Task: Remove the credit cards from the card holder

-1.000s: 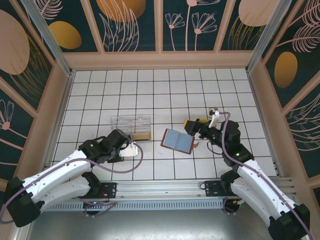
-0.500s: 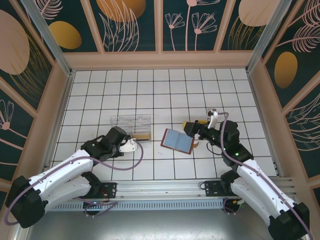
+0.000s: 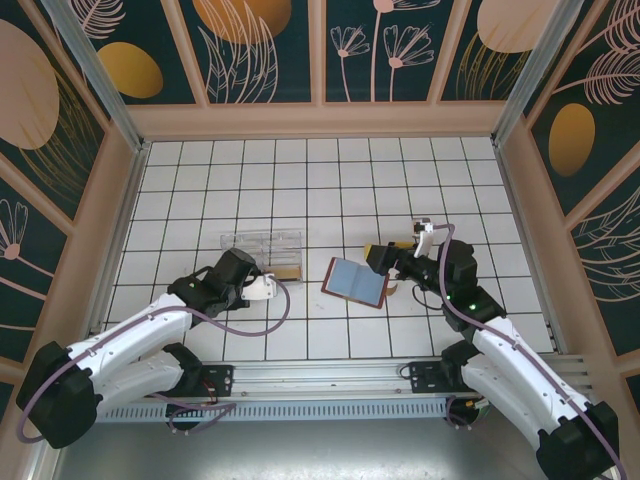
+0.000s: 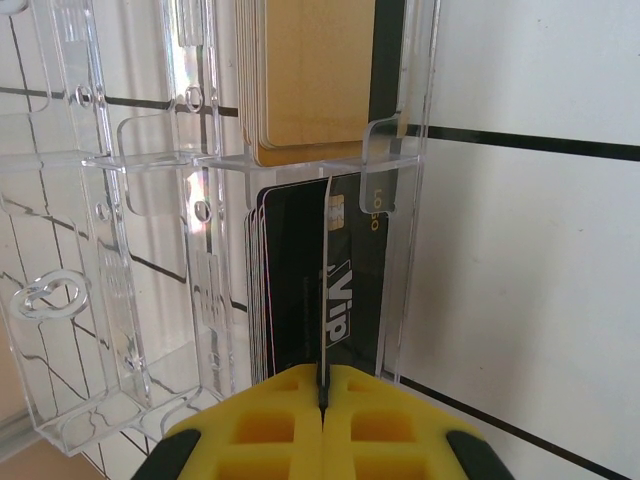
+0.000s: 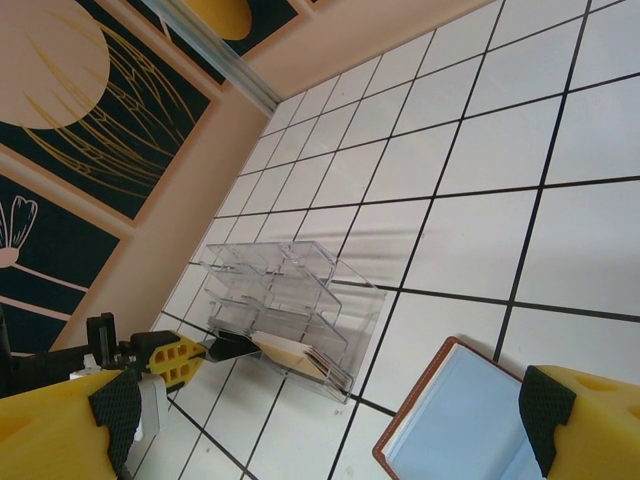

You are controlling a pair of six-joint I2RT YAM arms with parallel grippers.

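Note:
The brown card holder (image 3: pixel 356 282) lies open on the tiles, blue-grey inside up; its corner shows in the right wrist view (image 5: pixel 462 425). My left gripper (image 4: pixel 322 385) is shut on a thin black credit card (image 4: pixel 326 290), seen edge-on and reaching into the near slot of the clear plastic box (image 4: pixel 210 250), over a stack of black cards (image 4: pixel 290 280). From above, the left gripper (image 3: pixel 262 288) sits at the box's front edge. My right gripper (image 3: pixel 385 260) hovers open at the holder's right end, nothing between its fingers (image 5: pixel 590 425).
The clear plastic box (image 3: pixel 262 243) stands left of centre; a stack of tan cards (image 4: pixel 310 80) fills its slot beyond the black ones. In the right wrist view the left gripper (image 5: pixel 175 357) stops just short of the box (image 5: pixel 290 300). Wooden walls border the tiled floor.
My left gripper has moved a little away from the arm's base, toward the clear box, with the card still in it. The right arm and the card holder have hardly moved.

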